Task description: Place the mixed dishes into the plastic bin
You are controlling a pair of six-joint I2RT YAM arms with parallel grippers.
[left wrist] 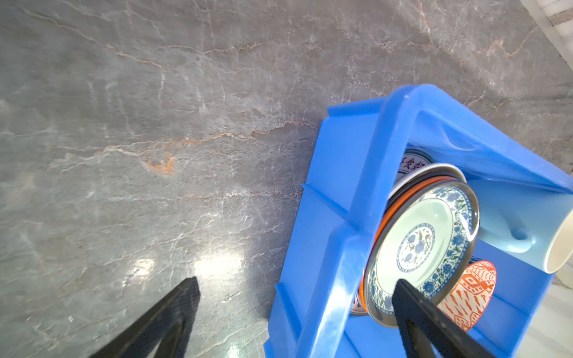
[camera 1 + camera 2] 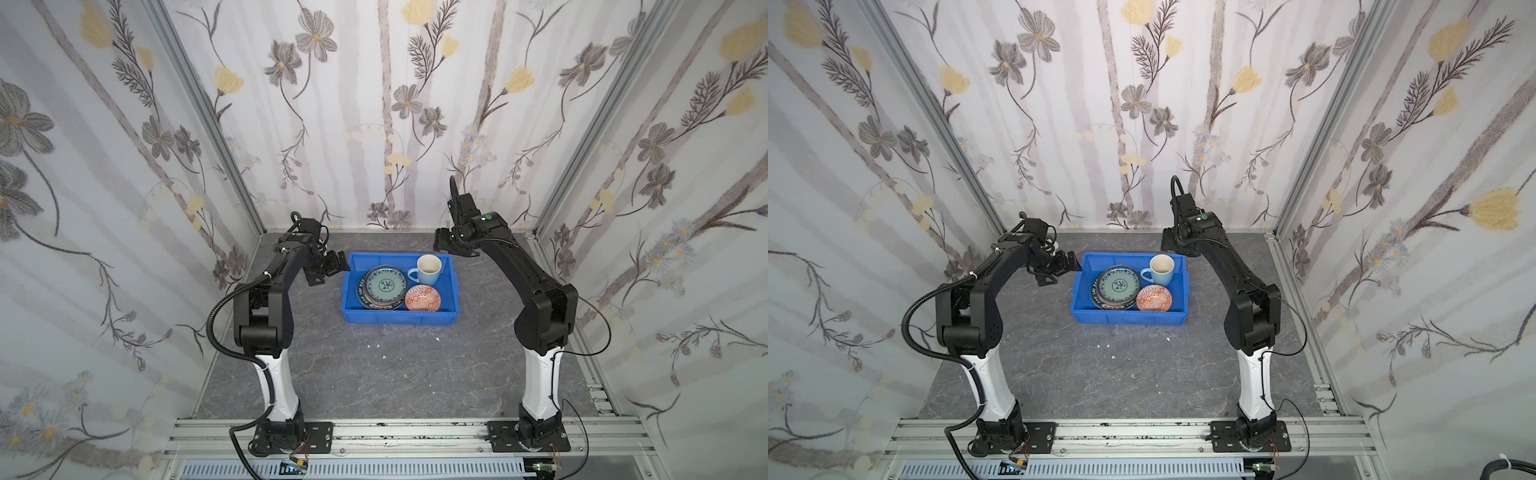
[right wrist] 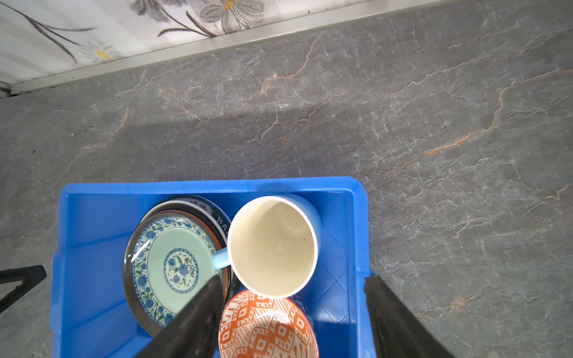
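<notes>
The blue plastic bin [image 2: 399, 319] [image 2: 1129, 319] stands at the back middle of the table in both top views. It holds the mixed dishes. A stack of plates with a teal patterned plate [image 2: 386, 286] [image 1: 424, 245] [image 3: 173, 263] on top leans at its left. A pale blue mug [image 2: 429, 269] [image 3: 273, 245] stands upright at the back right. A small orange-patterned bowl [image 2: 424, 298] [image 3: 266, 328] lies at the front right. My left gripper [image 2: 326, 269] [image 1: 296, 282] is open astride the bin's left rim. My right gripper [image 2: 453, 246] [image 3: 294, 279] hangs open above the mug and bowl, holding nothing.
The grey marble table [image 2: 374, 382] carries a few small white chips [image 2: 376, 345] in front of the bin. Flowered walls close in the left, back and right sides. An aluminium rail [image 2: 395, 432] with both arm bases runs along the front edge.
</notes>
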